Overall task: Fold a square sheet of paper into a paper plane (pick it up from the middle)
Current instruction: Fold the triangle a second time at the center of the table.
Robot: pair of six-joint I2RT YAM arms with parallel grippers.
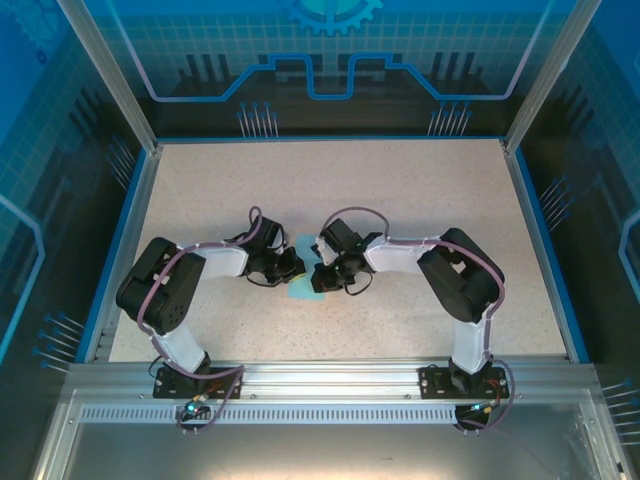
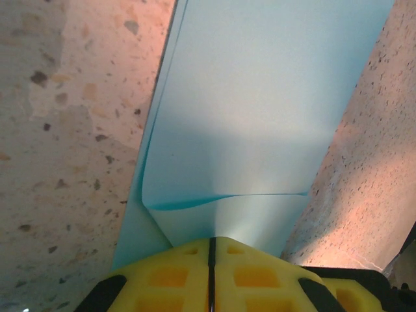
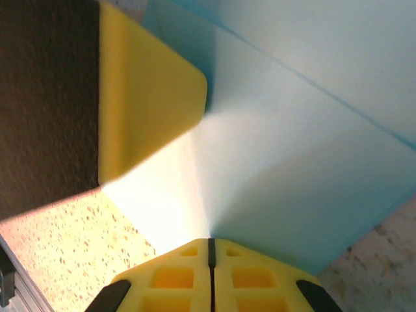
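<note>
Two grippers are seen tip to tip over the middle of the worktop (image 1: 400,190), approx. halfway btw. its near and far edges. The paper sheet (image 1: 300,289), light blue, is found there. From above it is mostly covered by both grippers, w/ a slip of it seen btw. and just below them. The left gripper (image 1: 288,268) is set on the sheet's left side and the right gripper (image 1: 324,277) on its right, tips nearly touching.

Left wrist view: the yellow fingers (image 2: 169,276) are pressed together, seam closed, w/ the paper's near edge clenched btw. them. The sheet is doubled here, an upper layer bent over a lower one, and a curved fold line is seen just ahead of the tips. Speckled worktop is seen on both sides of the paper.

Right wrist view: the fingers (image 3: 172,276) are likewise closed tight, w/ the paper grasped at their tips. The sheet lies about flat, stretching away from them, and a straight crease is seen running diagonally across the top right. A yellow pad (image 3: 149,97), apparently of the other gripper, is seen top left against the paper.
</note>
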